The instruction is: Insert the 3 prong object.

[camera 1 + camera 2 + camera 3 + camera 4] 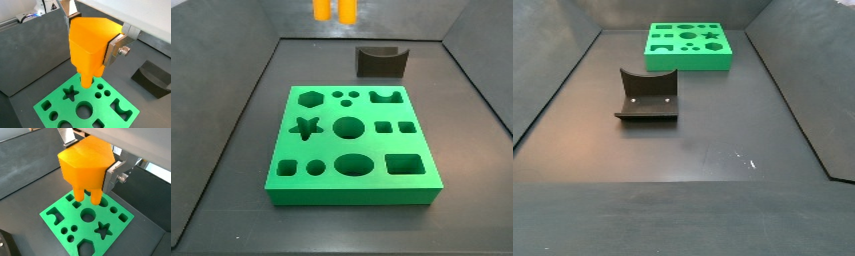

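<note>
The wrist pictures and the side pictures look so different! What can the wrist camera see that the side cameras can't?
Only the wrist views show the gripper above the green board, its silver fingers clamped on the whole 3 prong object.

Only a side view shows the wide dark floor with the dark notched block standing apart from the board, and no gripper.

Both show the board with its shaped holes, and that block.

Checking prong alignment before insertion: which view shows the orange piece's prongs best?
A wrist view: the 3 prong object, held in the pincer above the green board, shows separate prongs. Another wrist view shows one; a side view only the tips; the remaining one nothing.
</note>
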Motion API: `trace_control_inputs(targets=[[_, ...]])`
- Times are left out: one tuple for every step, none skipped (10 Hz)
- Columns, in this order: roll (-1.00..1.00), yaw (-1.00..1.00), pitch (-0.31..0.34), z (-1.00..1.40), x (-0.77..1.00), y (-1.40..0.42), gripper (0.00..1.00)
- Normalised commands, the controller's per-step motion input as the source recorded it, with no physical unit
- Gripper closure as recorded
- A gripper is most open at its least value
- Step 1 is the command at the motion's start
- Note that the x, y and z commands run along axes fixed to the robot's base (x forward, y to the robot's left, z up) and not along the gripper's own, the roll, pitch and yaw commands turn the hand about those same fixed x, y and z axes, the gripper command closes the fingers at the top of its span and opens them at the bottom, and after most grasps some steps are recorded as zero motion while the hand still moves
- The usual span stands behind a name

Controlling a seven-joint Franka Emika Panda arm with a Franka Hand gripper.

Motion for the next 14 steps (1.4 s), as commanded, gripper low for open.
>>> trace_control_inputs(targets=[[0.08,0.0,0.0,-0.6,0.0,0.19,1.0],[0.2,0.0,0.026,-0.87,0.09,0.23,1.0],[0.2,0.0,0.021,-0.89,0.16,0.29,1.0],[0.14,0.0,0.0,-1.0,0.1,0.37,1.0],[0.06,0.01,0.0,-1.0,0.13,0.41,1.0],[0.07,0.0,0.073,-0.93,0.17,0.29,1.0],[0.04,-0.12,0.059,-0.83,0.0,0.29,1.0],[0.09,-0.09,0.01,-0.88,-0.01,0.23,1.0],[0.1,-0.09,0.037,-0.76,0.0,0.18,1.0],[0.1,-0.17,0.033,-0.66,-0.09,0.11,1.0],[0.13,-0.19,0.019,-0.6,-0.01,0.0,1.0],[0.11,-0.23,0.023,-0.54,0.0,0.0,1.0],[0.06,-0.28,0.0,-0.44,0.0,0.0,1.0],[0.06,-0.37,0.029,-0.31,0.06,0.0,1.0]])
